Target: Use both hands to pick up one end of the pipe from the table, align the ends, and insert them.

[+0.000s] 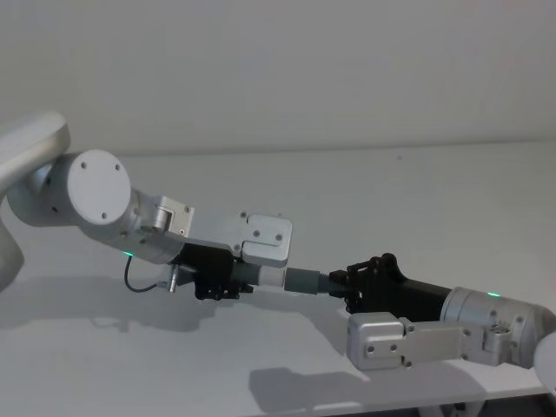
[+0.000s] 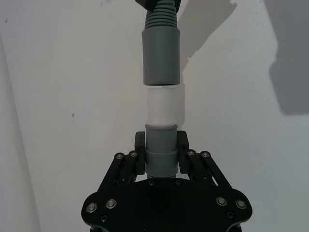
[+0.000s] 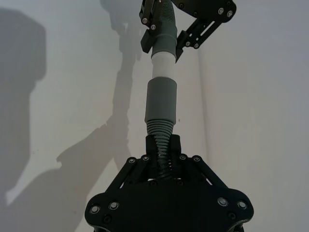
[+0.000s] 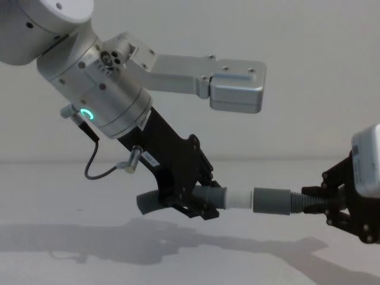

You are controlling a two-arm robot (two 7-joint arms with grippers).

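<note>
Left hand: left hand (image 2: 160, 153) is clamped on the smooth grey collar of the white-tipped hose piece (image 2: 160, 151), its fingers (image 2: 182, 144) pressing either side just behind the white tip (image 2: 162, 105); it holds that piece up off the surface (image 1: 417, 200), reaching in from the left in the chest view
Right hand: right hand (image 3: 163, 153) is closed on the ribbed section of the grey-cuffed hose piece (image 3: 161, 129), just behind the wide grey cuff (image 3: 160, 99); it comes in from the right and also carries its piece in the air
Pipe ends: white tip and grey cuff face each other nearly on one line; they look to be touching or just started at the mouth, with most of the white tip bare
Handling, judged: both pieces look light; the ribbed body should bend and spring, so a hold far from the end would let the tip wander; the smooth cuffs are stiffer and likely somewhat slippery
Where to hold: close behind each end, as now; the left grip on the stiff collar steers well; the right grip on ribs gives purchase against sliding but may flex under push
Loose tail: the left piece's ribbed tail (image 4: 147, 200) curves out behind the hand, unsupported
Risk, judged: a slight tilt could jam the tip on the cuff rim; push straight along the axis
</note>
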